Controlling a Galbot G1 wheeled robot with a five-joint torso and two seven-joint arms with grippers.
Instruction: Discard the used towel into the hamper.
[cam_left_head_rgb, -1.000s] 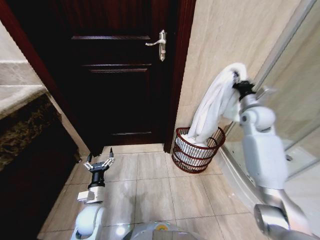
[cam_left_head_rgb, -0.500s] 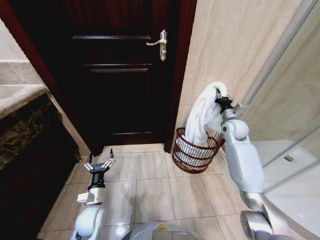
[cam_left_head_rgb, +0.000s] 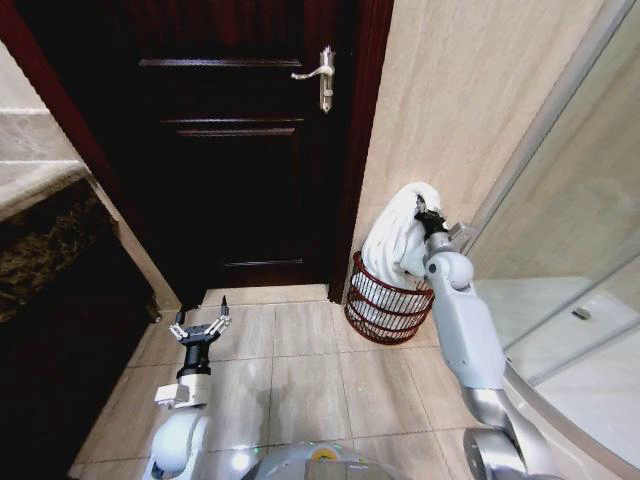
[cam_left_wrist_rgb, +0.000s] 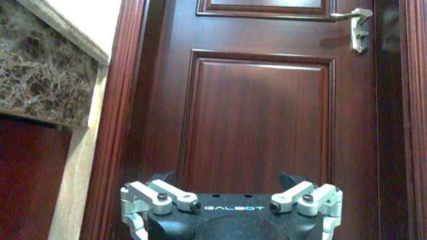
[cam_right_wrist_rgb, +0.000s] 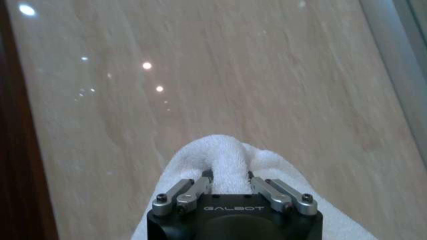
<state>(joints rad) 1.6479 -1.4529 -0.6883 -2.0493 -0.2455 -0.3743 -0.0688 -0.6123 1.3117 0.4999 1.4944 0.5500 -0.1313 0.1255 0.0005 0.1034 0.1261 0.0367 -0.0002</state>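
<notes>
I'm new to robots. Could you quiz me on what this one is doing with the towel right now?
1. True or false: the towel already lies flat on the floor.
2. Which gripper holds it? A) left B) right
3. Fill in: the towel's lower end hangs into the ___.

Key: 1. False, it is held up. 2. B; the left one hangs open near the door. 3. hamper.

Dark wooden door (cam_left_head_rgb: 235, 150), beige tiled floor (cam_left_head_rgb: 300, 370), possibly marble counter (cam_left_head_rgb: 45, 235)

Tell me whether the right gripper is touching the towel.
Touching. The right wrist view shows the right gripper with its fingers clamped on a fold of the white towel.
</notes>
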